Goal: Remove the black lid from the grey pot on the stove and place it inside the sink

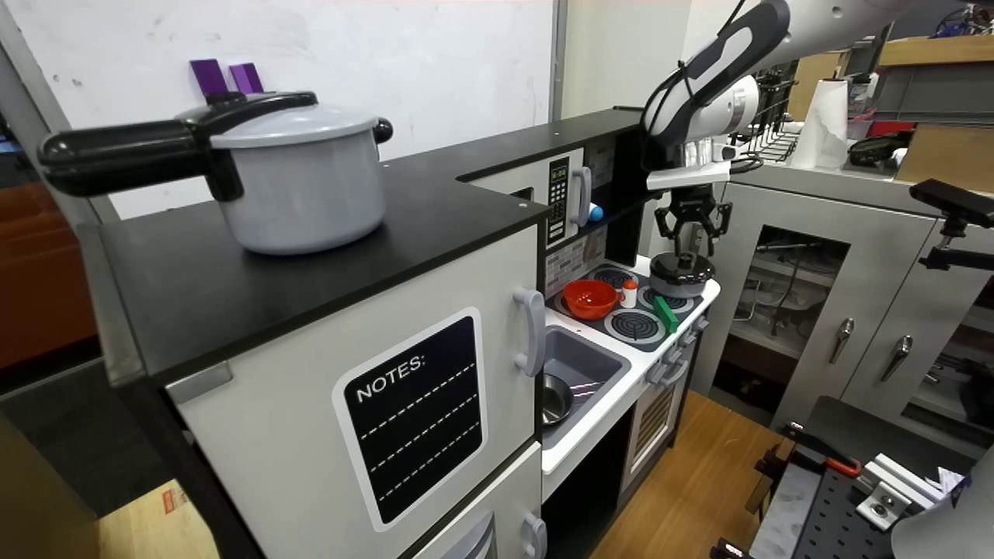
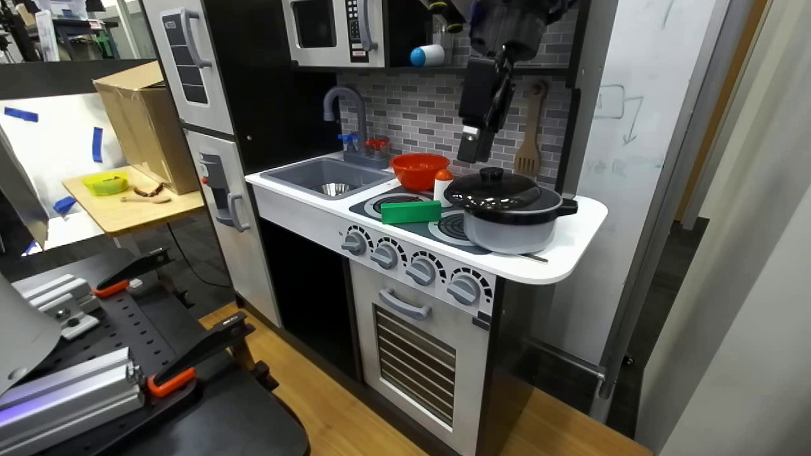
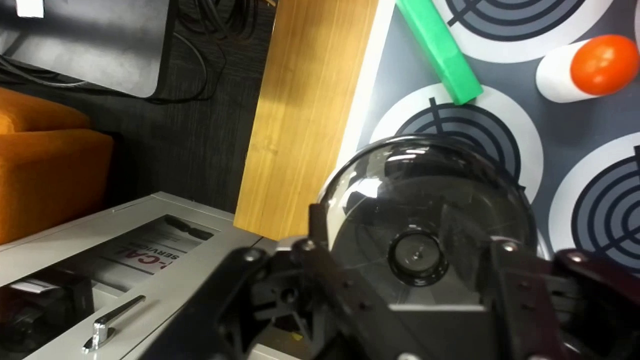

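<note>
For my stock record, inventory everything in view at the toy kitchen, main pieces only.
sink: 1, grey, beside stove
pot: 1, grey, at stove's edge
lid: 1, black, on pot
bowl: 1, red, on stove
shaker: 1, white-orange, on stove
block: 1, green, on stove
metal vessel: 1, silver, in sink
spatula: 1, brown, behind stove
microwave: 1, white, above sink
long-handled pan: 1, grey, on cabinet
hand: 1, black, open above lid
arm: 1, white-black, over stove

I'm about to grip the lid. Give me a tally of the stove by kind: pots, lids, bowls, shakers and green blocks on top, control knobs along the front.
Grey pot: 1
Black lid, on the pot: 1
Red bowl: 1
White shaker with orange top: 1
Green block: 1
Control knobs: 4
Total: 9
</note>
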`<move>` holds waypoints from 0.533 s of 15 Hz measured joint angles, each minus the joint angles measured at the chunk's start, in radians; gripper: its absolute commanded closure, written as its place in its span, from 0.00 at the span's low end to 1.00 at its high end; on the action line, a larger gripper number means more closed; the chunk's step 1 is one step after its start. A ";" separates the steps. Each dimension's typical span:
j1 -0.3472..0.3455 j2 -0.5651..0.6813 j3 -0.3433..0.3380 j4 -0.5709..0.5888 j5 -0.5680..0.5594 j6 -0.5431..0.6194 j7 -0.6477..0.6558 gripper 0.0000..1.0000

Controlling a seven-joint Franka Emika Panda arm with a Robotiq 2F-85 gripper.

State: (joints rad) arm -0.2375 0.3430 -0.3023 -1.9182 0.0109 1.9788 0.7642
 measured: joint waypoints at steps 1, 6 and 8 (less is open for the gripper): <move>0.000 0.001 0.001 0.000 0.002 0.008 -0.011 0.75; -0.001 0.003 0.001 0.000 0.005 0.030 -0.044 0.37; -0.001 0.002 0.000 0.000 0.005 0.029 -0.046 0.48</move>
State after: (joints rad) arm -0.2382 0.3451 -0.3021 -1.9182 0.0162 2.0075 0.7183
